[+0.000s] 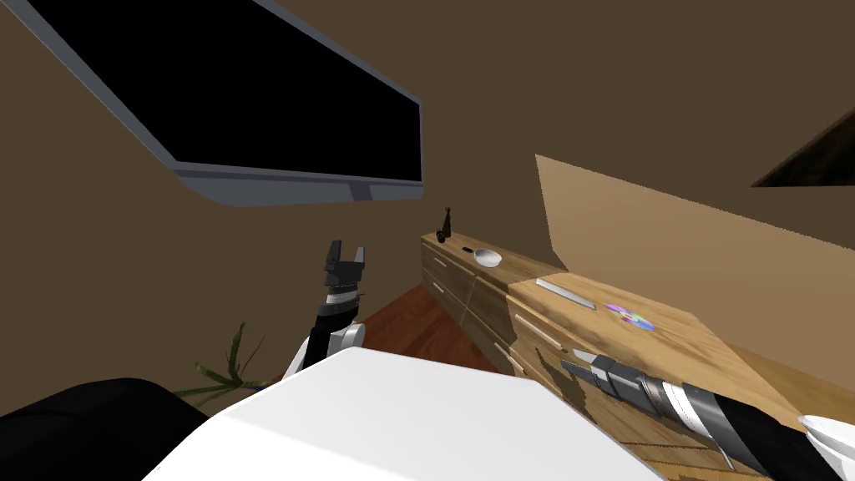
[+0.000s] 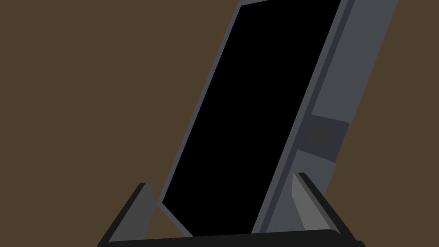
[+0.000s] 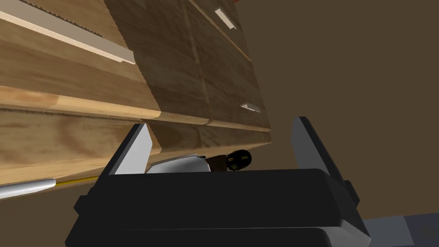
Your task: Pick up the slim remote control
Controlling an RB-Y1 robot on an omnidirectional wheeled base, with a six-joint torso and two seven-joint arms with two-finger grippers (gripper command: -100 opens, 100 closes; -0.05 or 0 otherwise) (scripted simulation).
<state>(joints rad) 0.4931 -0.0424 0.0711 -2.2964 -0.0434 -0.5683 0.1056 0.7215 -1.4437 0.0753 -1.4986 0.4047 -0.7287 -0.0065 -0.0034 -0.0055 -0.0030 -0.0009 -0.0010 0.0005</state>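
Note:
The slim remote control (image 1: 565, 293) is a thin light grey bar lying flat on the wooden sideboard (image 1: 501, 275), between a white bowl (image 1: 488, 257) and a shiny disc (image 1: 630, 317). My right gripper (image 1: 579, 359) hovers low over the sideboard's front edge, a short way nearer to me than the remote and apart from it. In the right wrist view that gripper (image 3: 223, 148) stands open with nothing between its fingers, and a slim silver bar (image 3: 25, 188) shows off to one side. My left gripper (image 1: 345, 255) is raised, open and empty, facing the wall screen (image 2: 240, 115).
A dark bottle (image 1: 448, 221) and two small dark items stand at the sideboard's far end. The bowl (image 3: 180, 164) and bottle (image 3: 238, 159) lie ahead of the right gripper. A large black screen (image 1: 250, 108) hangs on the brown wall. A plant (image 1: 230, 372) stands on the floor.

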